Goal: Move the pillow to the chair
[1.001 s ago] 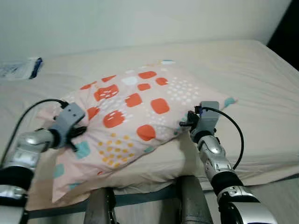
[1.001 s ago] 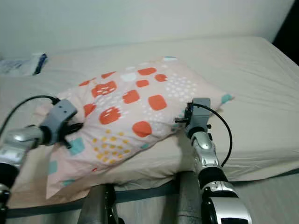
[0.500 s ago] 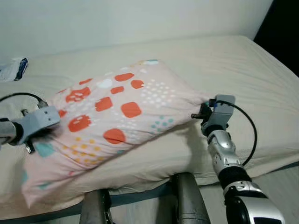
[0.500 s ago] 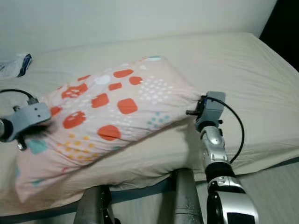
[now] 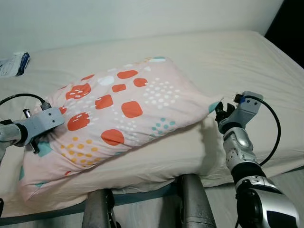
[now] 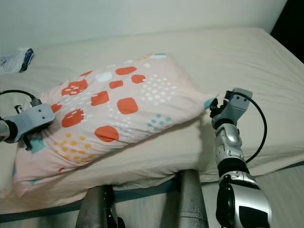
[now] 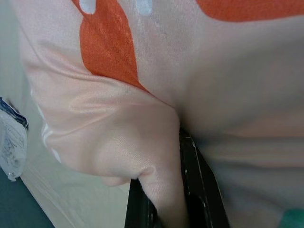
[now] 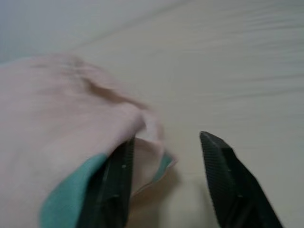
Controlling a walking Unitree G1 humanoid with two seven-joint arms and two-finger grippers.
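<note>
Bare mattress (image 5: 247,61) beyond pillow (image 5: 123,109)

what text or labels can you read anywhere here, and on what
No text can be read in these views.
Plastic packet at the far left of the bed: it carries dark print, too small and blurred to read.
Pillow: a pattern of orange, teal, yellow and white shapes, with no words.
Left gripper and right gripper: no markings can be made out.

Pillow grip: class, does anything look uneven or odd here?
Yes. The left gripper pinches a fold of the pillow, but the right gripper is open, with the pillow's corner loose beside one finger.
</note>
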